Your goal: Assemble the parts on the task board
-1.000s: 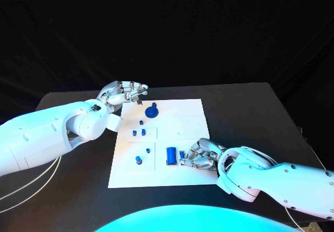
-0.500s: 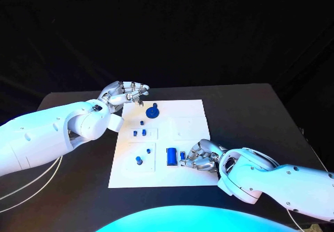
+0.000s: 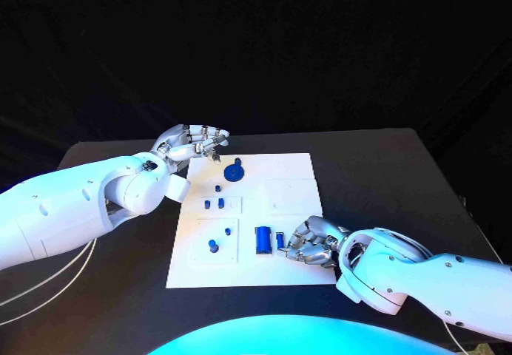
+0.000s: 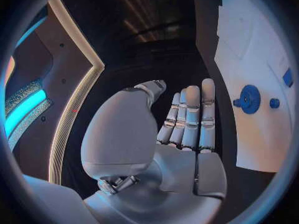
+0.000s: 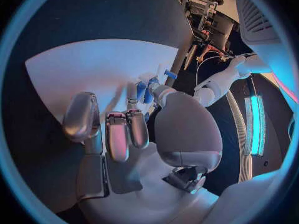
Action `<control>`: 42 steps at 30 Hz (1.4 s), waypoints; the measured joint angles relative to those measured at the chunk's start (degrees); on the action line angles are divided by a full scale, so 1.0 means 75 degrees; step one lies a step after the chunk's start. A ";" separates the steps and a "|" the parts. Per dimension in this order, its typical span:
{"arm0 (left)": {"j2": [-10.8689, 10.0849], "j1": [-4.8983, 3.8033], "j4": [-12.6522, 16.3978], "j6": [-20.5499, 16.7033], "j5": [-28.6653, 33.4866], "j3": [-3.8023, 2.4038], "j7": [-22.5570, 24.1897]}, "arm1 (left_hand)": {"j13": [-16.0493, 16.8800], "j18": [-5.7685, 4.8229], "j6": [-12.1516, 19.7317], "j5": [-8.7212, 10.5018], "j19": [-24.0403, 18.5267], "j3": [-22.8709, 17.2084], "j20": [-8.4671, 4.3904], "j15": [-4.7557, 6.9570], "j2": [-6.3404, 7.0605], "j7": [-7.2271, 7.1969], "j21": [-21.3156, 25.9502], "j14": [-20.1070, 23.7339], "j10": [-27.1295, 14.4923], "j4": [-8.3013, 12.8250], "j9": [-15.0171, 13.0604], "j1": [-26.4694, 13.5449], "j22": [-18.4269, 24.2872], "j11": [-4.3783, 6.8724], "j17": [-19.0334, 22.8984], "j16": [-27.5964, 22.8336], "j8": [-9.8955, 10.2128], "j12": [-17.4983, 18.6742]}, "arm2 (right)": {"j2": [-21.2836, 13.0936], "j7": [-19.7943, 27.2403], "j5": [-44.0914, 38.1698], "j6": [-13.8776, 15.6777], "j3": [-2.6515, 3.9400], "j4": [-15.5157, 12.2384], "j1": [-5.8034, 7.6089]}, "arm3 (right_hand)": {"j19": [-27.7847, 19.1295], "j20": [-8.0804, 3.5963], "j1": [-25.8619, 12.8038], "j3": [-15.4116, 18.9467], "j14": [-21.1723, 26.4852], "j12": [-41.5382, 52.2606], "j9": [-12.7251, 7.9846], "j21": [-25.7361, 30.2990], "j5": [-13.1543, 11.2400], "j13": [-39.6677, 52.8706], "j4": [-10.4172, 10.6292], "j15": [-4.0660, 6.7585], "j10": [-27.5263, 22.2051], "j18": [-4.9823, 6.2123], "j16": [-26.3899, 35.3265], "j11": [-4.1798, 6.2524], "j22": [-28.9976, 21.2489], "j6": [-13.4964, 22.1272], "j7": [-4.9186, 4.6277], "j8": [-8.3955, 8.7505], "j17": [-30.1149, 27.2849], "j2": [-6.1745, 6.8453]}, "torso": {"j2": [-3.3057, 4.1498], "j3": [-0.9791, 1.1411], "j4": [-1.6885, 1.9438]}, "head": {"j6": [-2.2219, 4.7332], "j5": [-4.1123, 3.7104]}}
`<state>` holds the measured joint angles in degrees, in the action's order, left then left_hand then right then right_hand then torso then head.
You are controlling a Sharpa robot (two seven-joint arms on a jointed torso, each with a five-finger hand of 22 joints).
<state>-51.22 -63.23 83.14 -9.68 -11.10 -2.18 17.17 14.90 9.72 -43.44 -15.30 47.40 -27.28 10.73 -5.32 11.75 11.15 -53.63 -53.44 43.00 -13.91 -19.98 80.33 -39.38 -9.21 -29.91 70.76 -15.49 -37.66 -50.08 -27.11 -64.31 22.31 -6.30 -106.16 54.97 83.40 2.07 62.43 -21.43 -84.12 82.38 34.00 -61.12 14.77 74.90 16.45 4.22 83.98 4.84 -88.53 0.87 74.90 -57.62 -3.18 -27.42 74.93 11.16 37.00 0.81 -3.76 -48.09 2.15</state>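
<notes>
Head view, right hand (image 3: 311, 242) well above the task board (image 3: 299, 166), fingers curled, seen beside a small blue peg (image 3: 280, 239), grip impossible to confirm, blue cylinder (image 3: 263, 238) just past it, blue gear (image 3: 234, 173) farther off near the empty, loosely curled left hand (image 3: 196, 143)

You are looking at a black table (image 3: 374, 159) set against a dark backdrop of black cloth (image 3: 277, 66) that hangs in folds behind it. Past the table, your left wrist view catches a dark panel edged by a pale strip (image 4: 74, 104) and a glowing cyan light bar (image 4: 22, 109).
</notes>
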 measured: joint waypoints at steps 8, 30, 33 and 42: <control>0.0003 0.0000 -0.0009 0.0004 -0.0008 0.0000 0.0006 | 0.0001 0.0000 0.0000 0.0000 0.0000 0.0000 0.0000 0.0000 0.0000 0.0000 0.0000 0.0000 0.0000 0.0000 0.0000 0.0000 0.0000 0.0000 0.0000 0.0000 0.0000 0.0000 | -0.0033 0.0011 0.0102 -0.0105 -0.0001 0.0075 -0.0001 | 0.0000 0.0000 0.0087 0.0000 0.0000 0.0000 0.0000 0.0000 0.0000 0.0000 0.0000 0.0000 0.0000 0.0000 0.0000 0.0000 0.0000 0.0000 0.0000 0.0000 0.0000 -0.0087 | 0.0006 -0.0005 0.0005 | 0.0003 -0.0001; 0.0001 0.0000 -0.0014 0.0005 -0.0016 0.0001 0.0015 | 0.0002 0.0001 0.0000 0.0000 0.0000 0.0000 0.0000 0.0000 0.0000 0.0000 0.0000 0.0000 0.0001 0.0000 0.0000 0.0000 0.0000 0.0000 -0.0001 0.0000 0.0000 0.0000 | 0.0137 0.0092 0.0154 -0.0071 0.0014 0.0330 0.0006 | 0.0000 0.0000 0.0319 -0.0023 0.0000 0.0000 0.0002 0.0000 -0.0006 0.0000 -0.0023 0.0000 0.0000 0.0000 0.0004 0.0000 0.0005 -0.0029 0.0029 0.0000 -0.0002 -0.0210 | 0.0002 -0.0010 0.0004 | 0.0001 0.0019; 0.0001 0.0000 -0.0014 0.0006 -0.0017 0.0001 0.0016 | 0.0002 0.0000 0.0000 0.0000 0.0000 0.0000 0.0000 0.0000 0.0000 0.0000 0.0000 0.0000 0.0000 0.0000 0.0000 0.0000 0.0000 0.0001 -0.0001 0.0000 0.0000 0.0000 | 0.0147 0.0097 0.0154 -0.0069 0.0014 0.0335 0.0007 | 0.0000 0.0000 0.0319 -0.0023 0.0000 0.0000 0.0002 0.0000 -0.0006 0.0000 -0.0023 0.0000 0.0000 0.0000 0.0004 0.0000 0.0005 -0.0029 0.0030 -0.0001 -0.0002 -0.0209 | 0.0003 -0.0010 0.0004 | 0.0002 0.0022; 0.0003 0.0001 -0.0011 0.0009 -0.0018 0.0000 0.0016 | -0.0005 0.0000 0.0000 0.0000 0.0000 0.0000 0.0000 0.0000 0.0000 0.0000 0.0000 0.0000 0.0001 0.0000 0.0000 0.0000 0.0000 0.0001 -0.0001 0.0002 0.0000 -0.0004 | 0.0200 0.0097 0.0151 -0.0086 0.0013 0.0382 0.0009 | 0.0000 0.0000 0.0404 -0.0024 0.0000 0.0001 0.0009 0.0000 -0.0007 0.0000 -0.0024 0.0000 0.0000 0.0000 0.0004 0.0000 0.0004 -0.0029 0.0029 -0.0001 -0.0003 -0.0272 | 0.0007 -0.0006 0.0003 | -0.0023 0.0022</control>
<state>-51.20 -63.22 83.05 -9.62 -11.24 -2.17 17.29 14.87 9.72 -43.44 -15.30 47.40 -27.29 10.73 -5.32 11.75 11.15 -53.63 -53.44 43.01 -13.91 -19.98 80.33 -39.39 -9.21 -29.92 70.77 -15.49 -37.68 -48.58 -26.38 -63.17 21.67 -6.20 -103.29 55.04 83.40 2.07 65.46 -21.61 -84.12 82.38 34.06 -61.12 14.71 74.90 16.26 4.22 83.98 4.84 -88.50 0.87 74.94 -57.84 -2.96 -27.43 74.91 9.12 37.05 0.76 -3.74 -48.26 2.32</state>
